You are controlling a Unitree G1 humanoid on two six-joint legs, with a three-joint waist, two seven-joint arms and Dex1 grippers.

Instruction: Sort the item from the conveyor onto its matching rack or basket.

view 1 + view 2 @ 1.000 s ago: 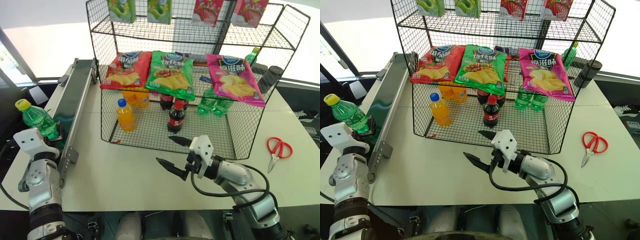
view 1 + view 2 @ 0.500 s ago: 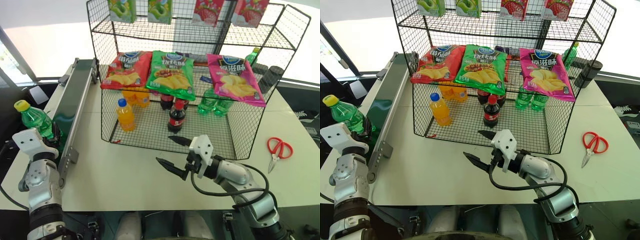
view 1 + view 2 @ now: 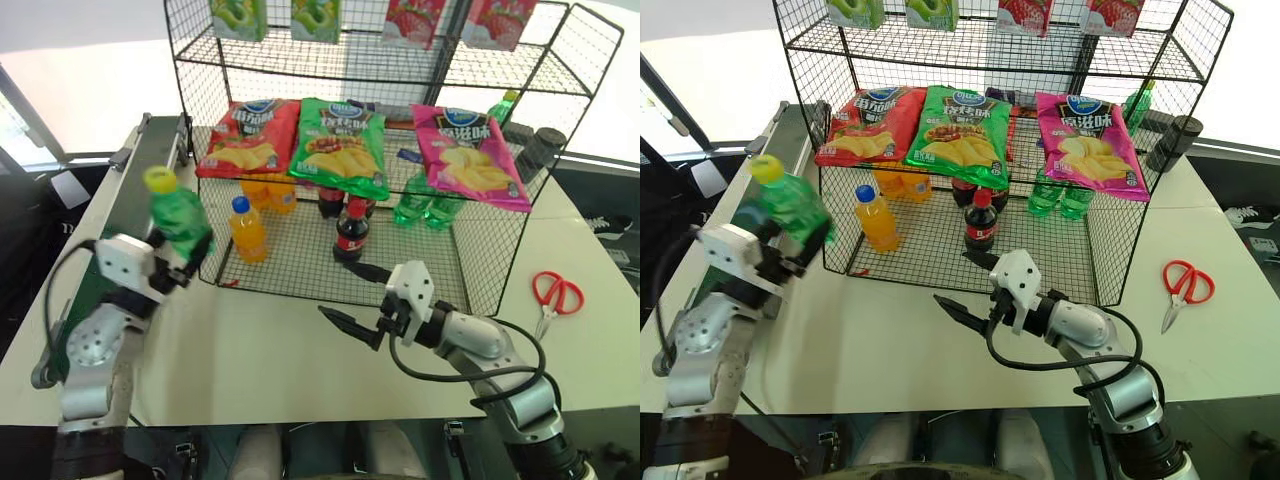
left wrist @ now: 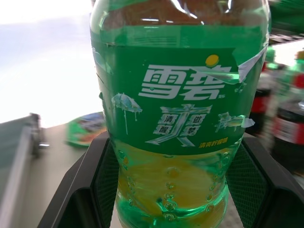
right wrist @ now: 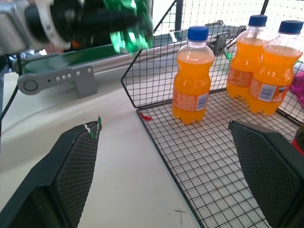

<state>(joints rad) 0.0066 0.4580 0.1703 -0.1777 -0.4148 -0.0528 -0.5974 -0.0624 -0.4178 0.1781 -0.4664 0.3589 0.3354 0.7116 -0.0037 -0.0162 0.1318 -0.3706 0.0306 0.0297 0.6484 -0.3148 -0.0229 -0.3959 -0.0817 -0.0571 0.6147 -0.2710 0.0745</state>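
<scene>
The item, a clear-green soda bottle point(image 3: 183, 218) with a yellow cap, hangs tilted in the air. My left gripper point(image 3: 176, 264) is shut on its lower body, and black fingers point(image 4: 88, 187) flank the bottle point(image 4: 173, 118) in the left wrist view. It hovers between the dark green conveyor point(image 3: 140, 172) and the left front corner of the black wire-mesh rack point(image 3: 300, 80). My right gripper point(image 3: 339, 290) is open and empty, well above the table just in front of the basket's front wall point(image 3: 420, 270), pointing left.
In the basket stand orange bottles point(image 3: 250, 228), cola bottles point(image 3: 350, 235) and green bottles point(image 3: 425, 205). Chip bags point(image 3: 345, 145) lie on the tier above. Red-handled scissors point(image 3: 555, 295) lie on the white table at the right.
My left arm has swung the green bottle from beside the conveyor's outer side rightward and a little up, over the belt toward the rack. The right gripper has stayed put.
</scene>
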